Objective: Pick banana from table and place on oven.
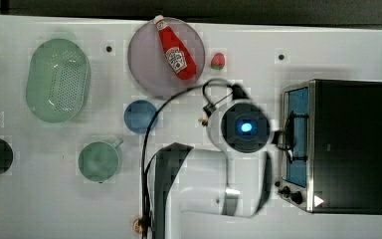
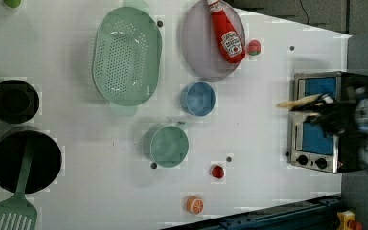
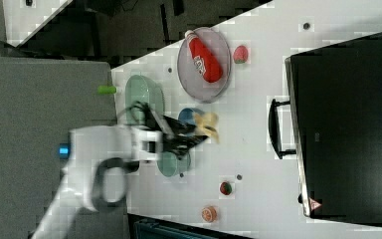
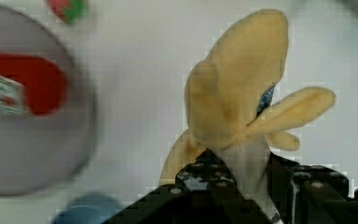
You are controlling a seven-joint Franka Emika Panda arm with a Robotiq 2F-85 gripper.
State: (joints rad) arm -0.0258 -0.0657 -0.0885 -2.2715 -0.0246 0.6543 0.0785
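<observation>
My gripper point(image 4: 242, 179) is shut on the pale-yellow banana point(image 4: 242, 93), pinching its cream flesh while the peel strips splay out past the fingers. In the right view the banana point(image 3: 206, 127) hangs in the gripper point(image 3: 195, 134) above the white table point(image 3: 258, 164), well short of the oven point(image 3: 348, 124) on the right view's right. The left view puts the banana point(image 2: 299, 101) and gripper point(image 2: 318, 109) in front of the oven's blue glass door point(image 2: 316, 136). From the top view, my wrist point(image 1: 246, 127) covers the banana, just left of the oven point(image 1: 350, 144).
A grey plate point(image 1: 144, 64) carries a ketchup bottle point(image 1: 176, 50), with a strawberry point(image 1: 218, 60) beside it. A blue bowl point(image 1: 140, 116), green cup point(image 1: 98, 161) and green colander point(image 1: 58, 79) stand further to the top view's left. An orange slice point(image 2: 195, 204) lies near the table's edge.
</observation>
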